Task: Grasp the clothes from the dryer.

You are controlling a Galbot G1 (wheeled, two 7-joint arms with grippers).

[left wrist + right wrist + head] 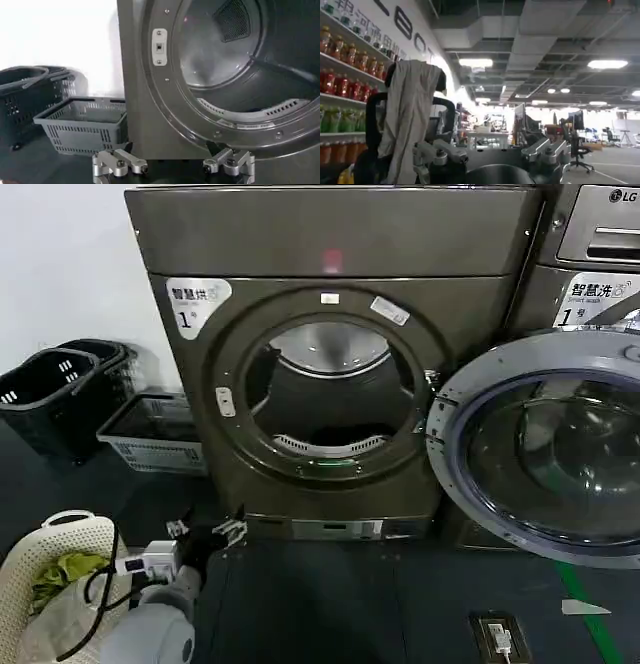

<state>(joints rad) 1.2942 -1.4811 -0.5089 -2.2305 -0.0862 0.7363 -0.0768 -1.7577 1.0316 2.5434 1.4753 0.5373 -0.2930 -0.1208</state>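
At the far left of the head view, two black baskets (pixel 50 394) are stacked against the white wall, and a grey basket (pixel 150 434) is set on the floor just beside them, near the dryer's left side. Nearer the robot, a white laundry basket (pixel 25 569) is seen at the lower left, and green clothes (pixel 65 569) are lying inside it. Just beside that basket the left arm is extended low over the dark floor. The left gripper (pixel 208 530) is held before the dryer's bottom left corner, below the opening. In the left wrist view its fingers (pixel 120 162) are spread wide apart with nothing between them, and the left gripper (pixel 172 166) is pointed at the lower rim of the porthole. The dryer (pixel 330 244) is placed in the middle, and bare metal wall and a perforated panel are shown inside its drum (pixel 330 399). Its round door (pixel 540 449) is swung fully open to the right, in front of a second machine (pixel 600 244). In the right wrist view the right gripper (pixel 490 156) is raised toward the room, its fingers (pixel 547 150) parted and empty, with a grey garment (pixel 407 115) draped over a chair near shelves of bottles (pixel 345 55).
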